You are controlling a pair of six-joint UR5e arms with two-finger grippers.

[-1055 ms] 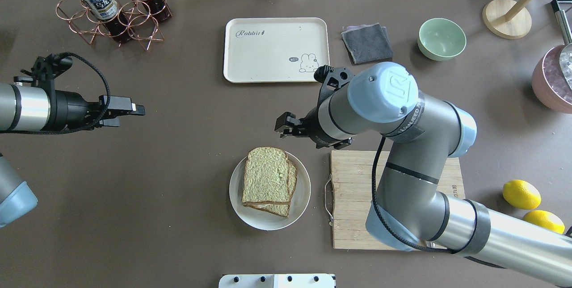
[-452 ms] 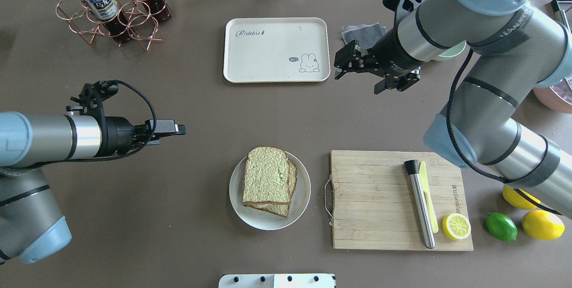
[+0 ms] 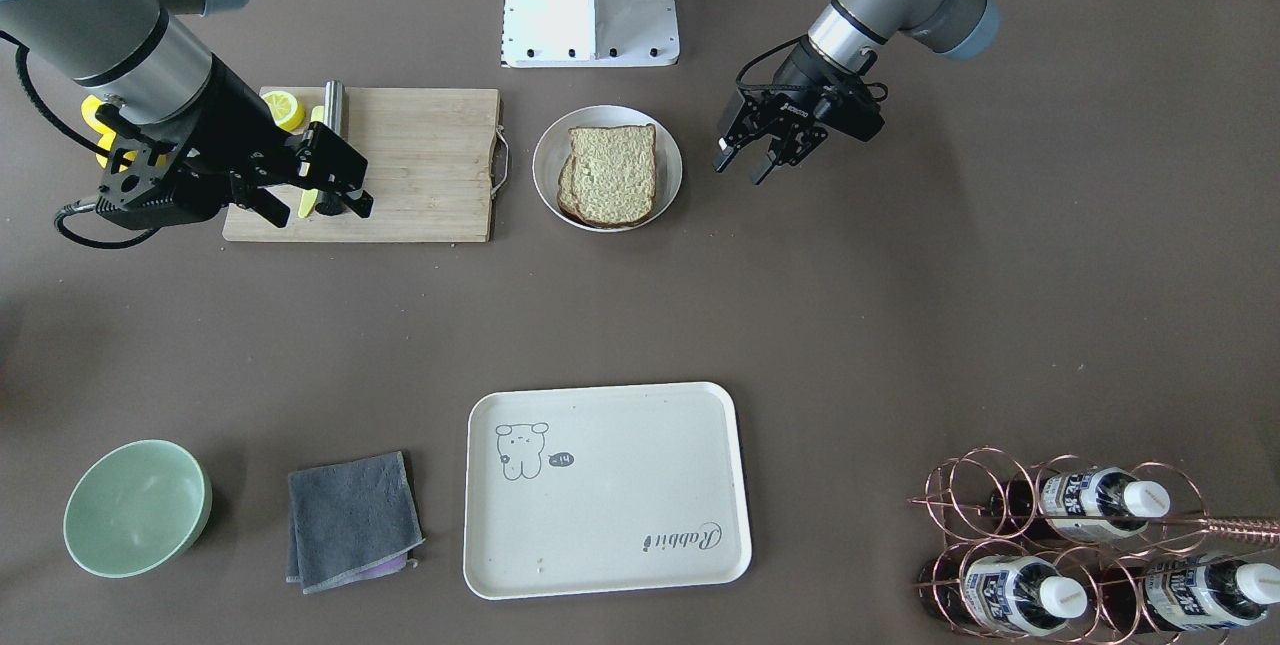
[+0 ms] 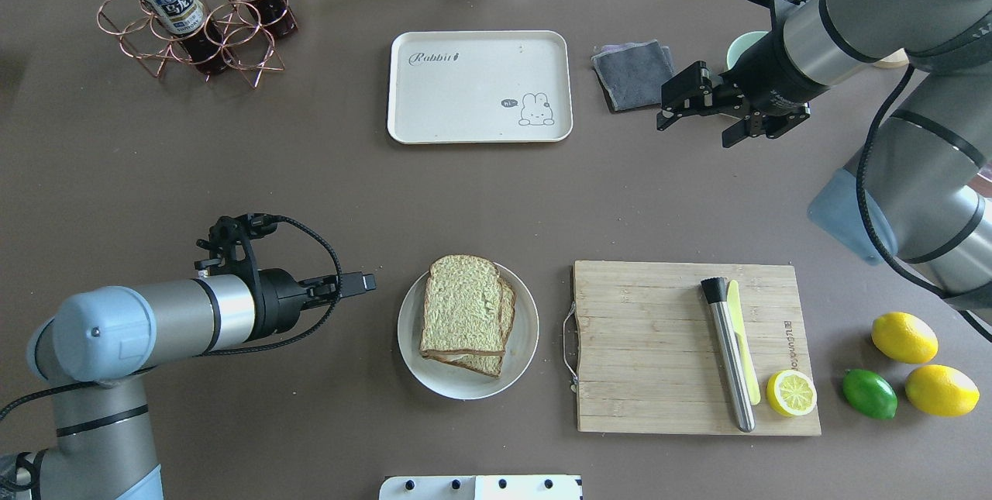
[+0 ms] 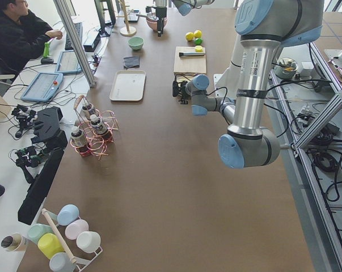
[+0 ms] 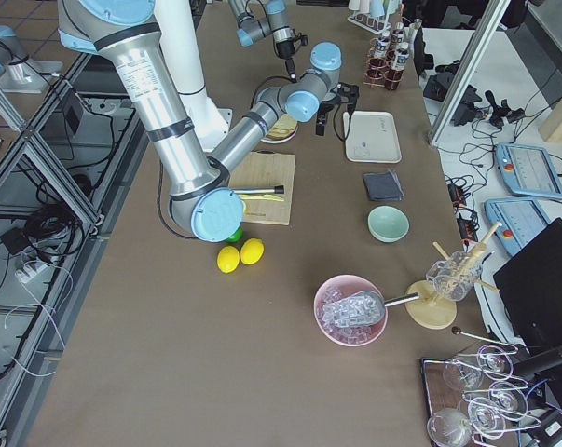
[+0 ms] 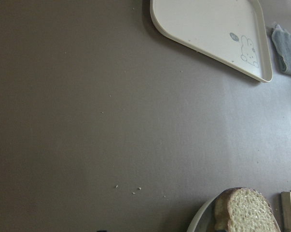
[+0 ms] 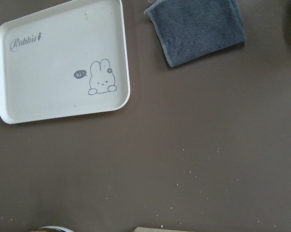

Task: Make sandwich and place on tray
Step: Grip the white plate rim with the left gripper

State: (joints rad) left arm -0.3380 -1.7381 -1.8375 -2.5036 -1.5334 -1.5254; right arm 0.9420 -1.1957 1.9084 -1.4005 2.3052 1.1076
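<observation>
The sandwich (image 4: 463, 312) is two tan bread slices stacked on a round white plate (image 4: 529, 337); the egg between them is all but hidden. It also shows in the front view (image 3: 612, 173) and at the bottom of the left wrist view (image 7: 244, 212). The cream tray (image 4: 479, 87) lies bare at the far middle and shows in the right wrist view (image 8: 48, 63). My left gripper (image 4: 364, 281) hovers just left of the plate, open and empty (image 3: 737, 173). My right gripper (image 4: 663, 114) is open and empty, raised beside a grey cloth (image 4: 632, 74).
A wooden cutting board (image 4: 651, 345) right of the plate holds a metal rod (image 4: 727, 353), a yellow knife and a lemon half (image 4: 791, 393). Two lemons (image 4: 903, 337) and a lime (image 4: 869, 393) lie beyond it. A green bowl (image 3: 137, 507) and a bottle rack (image 4: 198, 12) stand at the far side.
My right arm has swung from beside the plate up to the far right, uncovering the cutting board. My left gripper has moved right and nearer, up to the plate's left side.
</observation>
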